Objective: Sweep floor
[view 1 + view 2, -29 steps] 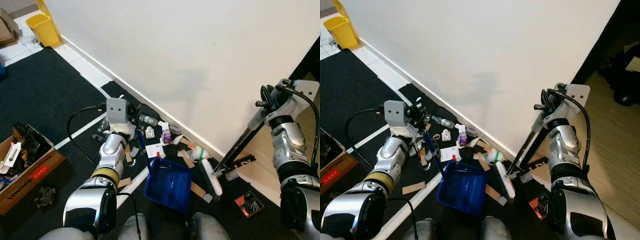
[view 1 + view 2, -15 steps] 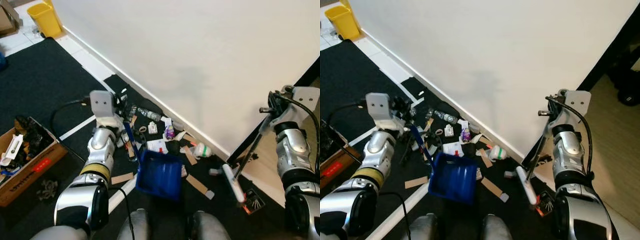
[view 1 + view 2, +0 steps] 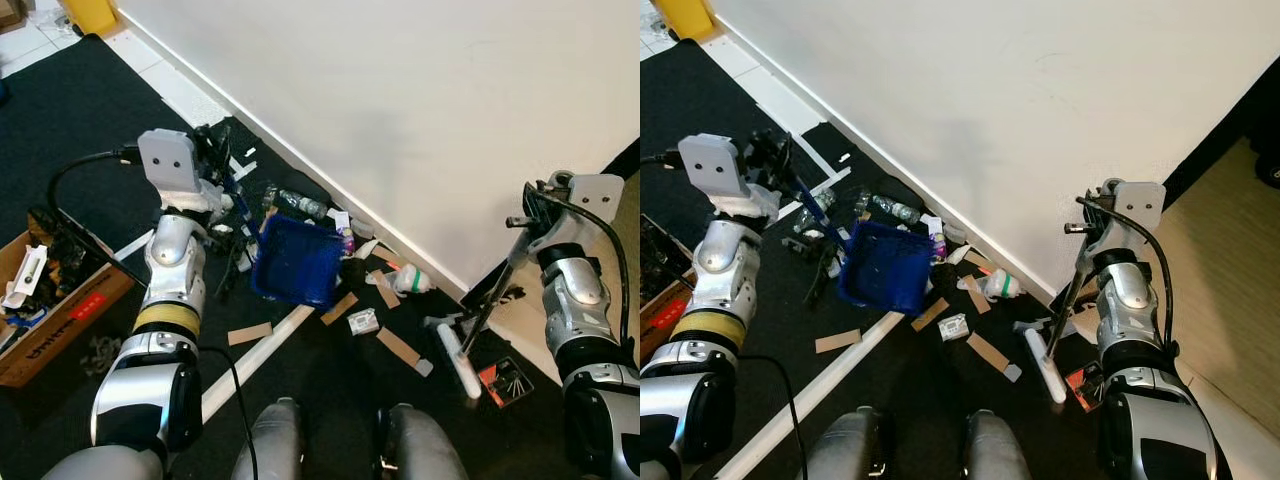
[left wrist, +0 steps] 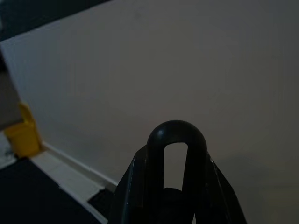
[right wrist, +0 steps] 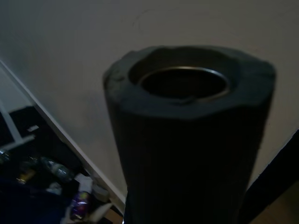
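A blue dustpan (image 3: 295,260) sits tilted over the litter near the wall, and its long handle (image 3: 240,195) runs up to my left gripper (image 3: 213,150), which is shut on it. The handle's looped end (image 4: 176,140) shows in the left wrist view. My right gripper (image 3: 528,215) is shut on the black broom handle (image 5: 187,116). The broom's white head (image 3: 455,360) rests on the dark floor to the right of the litter. A clear bottle (image 3: 300,205), a white and green wad (image 3: 410,282), cardboard strips (image 3: 397,347) and a small box (image 3: 362,321) lie by the skirting.
A white wall (image 3: 420,120) runs diagonally behind the litter. A cardboard box (image 3: 55,310) of junk stands at my left, with a black cable (image 3: 80,170) above it. White tape (image 3: 255,355) crosses the black mat. A small black packet (image 3: 500,378) lies near the broom head. My knees (image 3: 275,440) are at the bottom.
The camera has swung. The dustpan has moved from near my knees up towards the wall, over the litter. The broom head has drawn away to the right and its handle stands steeper.
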`<state>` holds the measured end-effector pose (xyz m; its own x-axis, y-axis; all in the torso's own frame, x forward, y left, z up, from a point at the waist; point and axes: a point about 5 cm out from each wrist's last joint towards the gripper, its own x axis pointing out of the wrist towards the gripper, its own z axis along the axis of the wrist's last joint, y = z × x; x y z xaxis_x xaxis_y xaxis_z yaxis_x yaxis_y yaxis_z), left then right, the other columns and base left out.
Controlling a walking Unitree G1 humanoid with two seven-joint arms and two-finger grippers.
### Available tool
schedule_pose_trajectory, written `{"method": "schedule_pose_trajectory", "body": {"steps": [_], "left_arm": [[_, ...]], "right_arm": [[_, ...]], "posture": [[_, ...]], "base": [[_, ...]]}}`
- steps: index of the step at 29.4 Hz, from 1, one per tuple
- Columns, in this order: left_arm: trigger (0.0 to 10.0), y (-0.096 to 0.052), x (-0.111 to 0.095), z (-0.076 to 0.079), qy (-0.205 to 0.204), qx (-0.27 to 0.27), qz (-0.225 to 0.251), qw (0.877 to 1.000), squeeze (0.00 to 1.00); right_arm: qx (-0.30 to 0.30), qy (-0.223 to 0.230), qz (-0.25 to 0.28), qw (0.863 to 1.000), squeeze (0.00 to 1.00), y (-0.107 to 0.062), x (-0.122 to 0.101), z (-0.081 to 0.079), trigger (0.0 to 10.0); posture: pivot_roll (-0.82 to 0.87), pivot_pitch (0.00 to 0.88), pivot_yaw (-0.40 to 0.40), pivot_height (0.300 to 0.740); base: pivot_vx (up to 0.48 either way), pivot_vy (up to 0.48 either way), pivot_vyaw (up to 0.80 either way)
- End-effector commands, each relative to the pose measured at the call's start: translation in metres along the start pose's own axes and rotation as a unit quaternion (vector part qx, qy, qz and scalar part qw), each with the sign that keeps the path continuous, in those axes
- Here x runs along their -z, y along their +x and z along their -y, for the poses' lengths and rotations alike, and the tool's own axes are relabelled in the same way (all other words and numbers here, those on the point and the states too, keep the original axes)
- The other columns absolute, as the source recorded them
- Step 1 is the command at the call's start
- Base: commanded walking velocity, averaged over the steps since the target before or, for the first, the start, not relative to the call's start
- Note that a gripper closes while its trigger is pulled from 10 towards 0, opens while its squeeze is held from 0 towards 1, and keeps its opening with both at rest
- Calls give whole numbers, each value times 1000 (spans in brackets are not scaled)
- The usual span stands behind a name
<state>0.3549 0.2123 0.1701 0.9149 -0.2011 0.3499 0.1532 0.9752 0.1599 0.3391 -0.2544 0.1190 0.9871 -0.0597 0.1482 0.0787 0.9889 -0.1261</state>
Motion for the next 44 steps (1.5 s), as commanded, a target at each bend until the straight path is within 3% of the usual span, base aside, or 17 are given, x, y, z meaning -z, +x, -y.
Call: {"method": "schedule_pose_trajectory", "body": {"steps": [1,8,14,18,26,33,37,44], "left_arm": [[10000,-5,-1,-4,20,13,-5,1000,0],[10000,-12,3,-6,76,62,-38,994,0],[10000,-13,3,-7,90,70,-46,992,0],[10000,-15,3,-3,92,73,-47,992,0],[10000,-16,4,4,73,55,-41,995,0],[10000,-22,11,24,48,60,-45,996,0],[10000,-23,12,27,44,62,-47,996,0],[10000,-26,15,36,13,56,-49,997,0]], "right_arm": [[-1,-25,5,1000,0,0,-2,2,10000],[14,-44,17,999,0,3,-9,6,10000],[20,-56,21,998,0,3,-9,3,10000],[23,-29,33,999,0,2,-7,-7,10000],[30,35,36,998,0,-1,0,-28,10000],[31,72,47,996,0,3,-4,-53,10000],[30,75,52,995,0,4,-6,-55,10000],[43,125,64,989,0,6,-10,-62,10000]], "posture": [[147,210,3,740],[154,255,1,740],[152,267,1,740],[150,277,3,740],[156,308,4,740],[164,328,-3,740],[164,335,-4,740],[163,342,-4,740]], "base": [[0,0,0],[0,0,0],[0,0,0],[0,0,0],[0,0,0],[0,0,0],[0,0,0],[0,0,0]]}}
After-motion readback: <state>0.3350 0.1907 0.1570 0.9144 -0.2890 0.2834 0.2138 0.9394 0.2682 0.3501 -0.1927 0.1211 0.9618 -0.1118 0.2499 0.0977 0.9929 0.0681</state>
